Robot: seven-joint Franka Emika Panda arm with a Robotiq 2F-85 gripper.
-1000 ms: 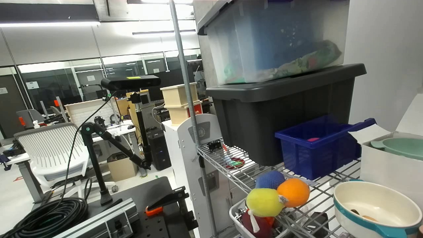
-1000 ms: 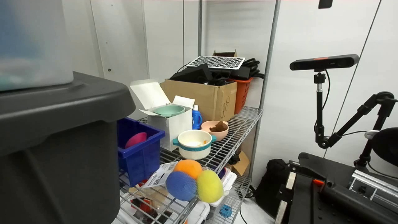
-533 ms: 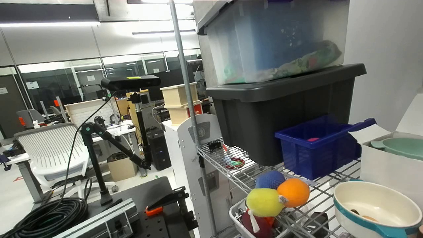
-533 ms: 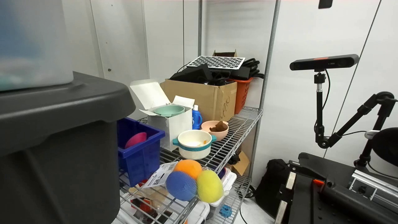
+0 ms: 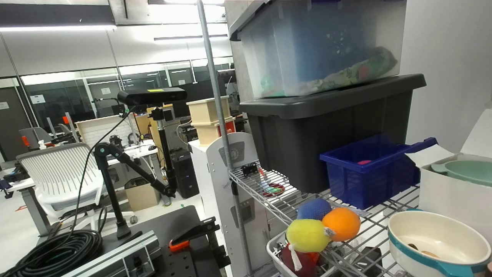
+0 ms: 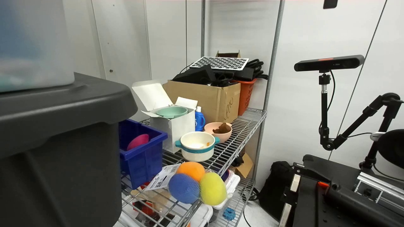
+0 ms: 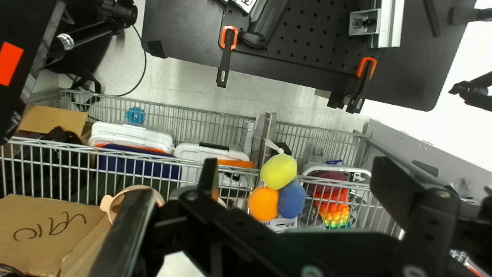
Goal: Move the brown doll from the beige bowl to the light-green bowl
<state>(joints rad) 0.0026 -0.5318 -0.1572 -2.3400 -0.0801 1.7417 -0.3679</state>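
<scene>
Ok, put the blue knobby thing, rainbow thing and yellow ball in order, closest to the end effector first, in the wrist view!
1. Yellow ball: seen in the gap of the open end effector.
2. Rainbow thing: lower, to the right.
3. Blue knobby thing: far off, upper left.

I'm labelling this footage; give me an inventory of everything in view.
doll: one, brown, in the beige bowl
beige bowl: one, pinkish, on the shelf
light-green bowl: one, green, in the white box
white box: one, white, beside the blue bin
blue bin: one, blue, beside the tubs
tubs: two, dark grey and clear, stacked
cream bowl: one, cream and teal, beside the white box
balls: three, orange, yellow, blue, shelf edge
bottle: one, blue, beside the white box
cardboard box: one, brown, beside the beige bowl
table: one, black, opposite the shelf
cameras: two, black, one per exterior view
other clutter: uncounted, mixed colours, all around
pincer: one, black, open, foot of wrist view
</scene>
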